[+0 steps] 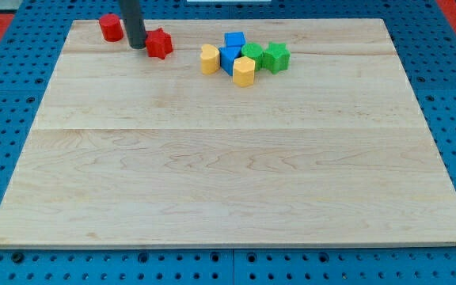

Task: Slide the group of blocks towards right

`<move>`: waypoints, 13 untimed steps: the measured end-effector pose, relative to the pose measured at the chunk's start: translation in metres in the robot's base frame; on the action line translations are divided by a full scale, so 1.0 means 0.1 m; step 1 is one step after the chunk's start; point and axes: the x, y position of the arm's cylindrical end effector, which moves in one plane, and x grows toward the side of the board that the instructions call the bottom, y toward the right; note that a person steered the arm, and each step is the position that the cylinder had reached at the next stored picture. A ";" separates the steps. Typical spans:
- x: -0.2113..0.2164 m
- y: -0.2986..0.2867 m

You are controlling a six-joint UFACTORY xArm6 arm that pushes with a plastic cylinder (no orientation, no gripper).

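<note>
While my tip sits gripperless between 2 red blocks, 2 yellow, 2 blue, 2 green cluster.

The counter is evenly and brightly lit from above, with only short soft shadows cast beneath the blocks, no glare noted, and slight overall softness observed.

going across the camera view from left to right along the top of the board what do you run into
Red cylinder → my tip → red block → yellow block → green block at the cluster's right end. The blues, the other yellow and the other green overlap in between.
</note>
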 end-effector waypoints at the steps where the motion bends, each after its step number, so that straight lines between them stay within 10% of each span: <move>1: -0.19 0.29; 13: -0.05 0.81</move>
